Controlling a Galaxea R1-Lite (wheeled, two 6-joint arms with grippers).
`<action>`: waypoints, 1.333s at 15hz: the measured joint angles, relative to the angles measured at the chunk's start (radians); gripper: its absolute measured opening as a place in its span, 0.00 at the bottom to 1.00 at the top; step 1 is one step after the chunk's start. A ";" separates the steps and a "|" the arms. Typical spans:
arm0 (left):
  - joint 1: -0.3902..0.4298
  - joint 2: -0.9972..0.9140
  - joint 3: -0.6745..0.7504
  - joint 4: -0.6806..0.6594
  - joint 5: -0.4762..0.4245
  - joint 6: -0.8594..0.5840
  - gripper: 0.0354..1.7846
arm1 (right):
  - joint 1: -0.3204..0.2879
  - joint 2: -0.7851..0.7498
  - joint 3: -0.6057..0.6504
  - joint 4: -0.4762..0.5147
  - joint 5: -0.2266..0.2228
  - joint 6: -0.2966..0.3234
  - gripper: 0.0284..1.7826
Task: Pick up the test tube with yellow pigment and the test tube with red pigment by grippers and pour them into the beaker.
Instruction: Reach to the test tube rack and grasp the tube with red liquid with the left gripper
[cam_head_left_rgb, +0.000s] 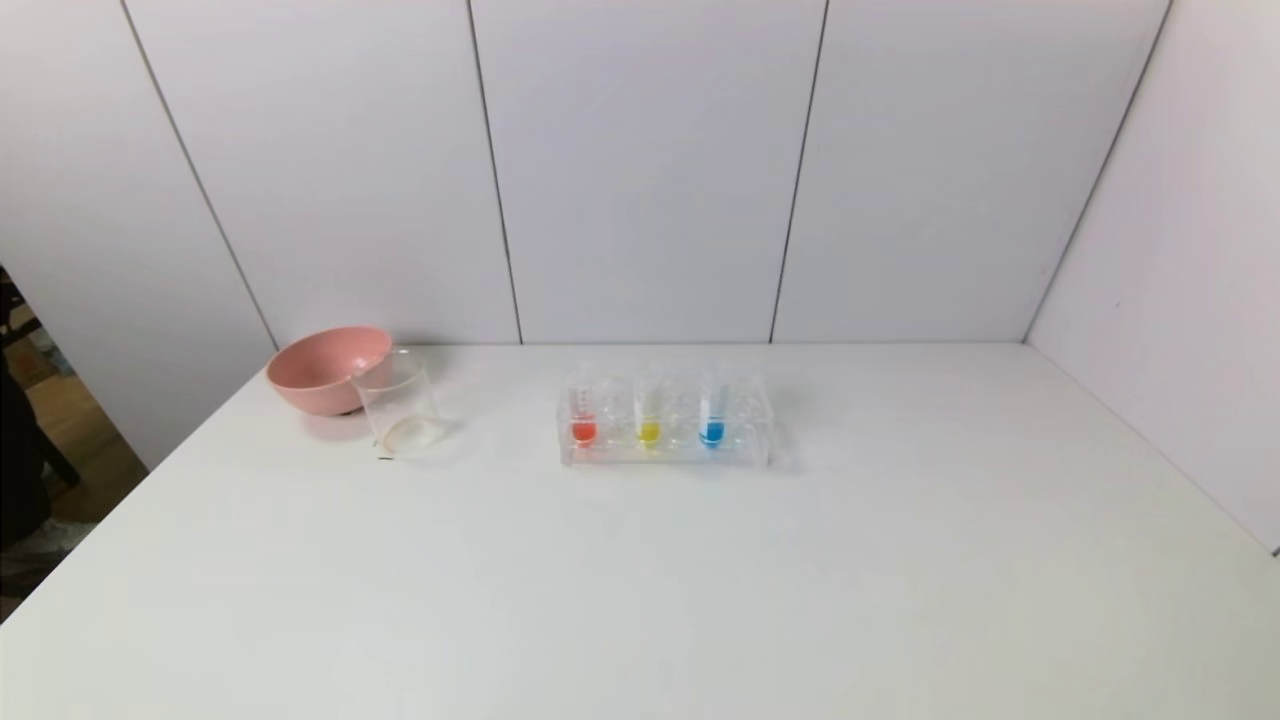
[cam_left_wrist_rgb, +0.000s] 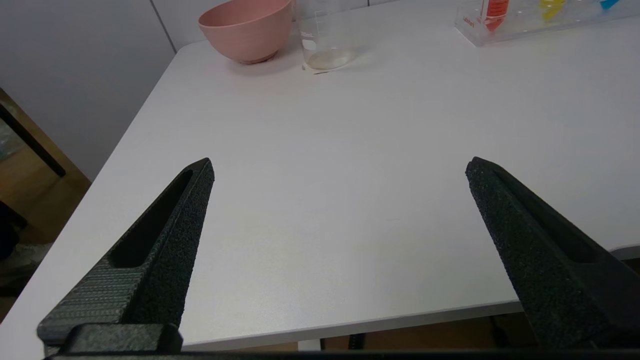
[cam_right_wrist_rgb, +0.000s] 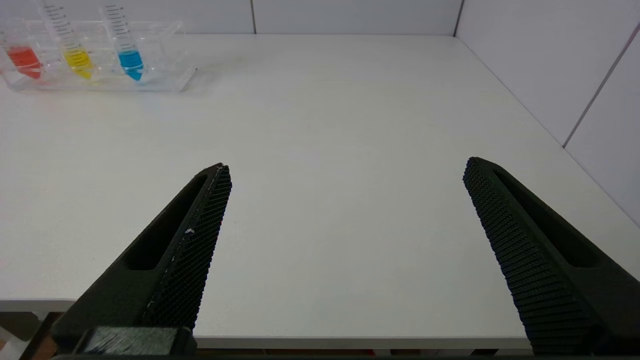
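Both claws look basically the same: the left gripper (cam_left_wrist_rgb: 339, 167) has two matte black, pointed wedge fingers (cam_left_wrist_rgb: 165, 240) with a grainy texture and a long hollow slot. The right gripper (cam_right_wrist_rgb: 346, 167) fingers (cam_right_wrist_rgb: 190, 250) have a fine mesh-like grid pattern instead.

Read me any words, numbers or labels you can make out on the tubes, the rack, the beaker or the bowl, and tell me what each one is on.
Nothing can be read for certain.
Rack: small red print on its end, too small to read.
Beaker: white scale marks, too faint to read.
Test tube with red pigment, test tube with yellow pigment, blue tube: graduation lines, figures too small.
Pink bowl: no text.
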 joint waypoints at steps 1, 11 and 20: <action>0.000 0.000 0.000 0.000 0.000 0.000 0.99 | 0.000 0.000 0.000 0.000 0.000 0.000 0.95; 0.000 0.000 0.000 0.000 0.000 -0.001 0.99 | 0.000 0.000 0.000 0.000 0.000 0.000 0.95; 0.000 0.000 0.000 -0.005 0.005 -0.078 0.99 | 0.000 0.000 0.000 0.000 0.000 0.000 0.95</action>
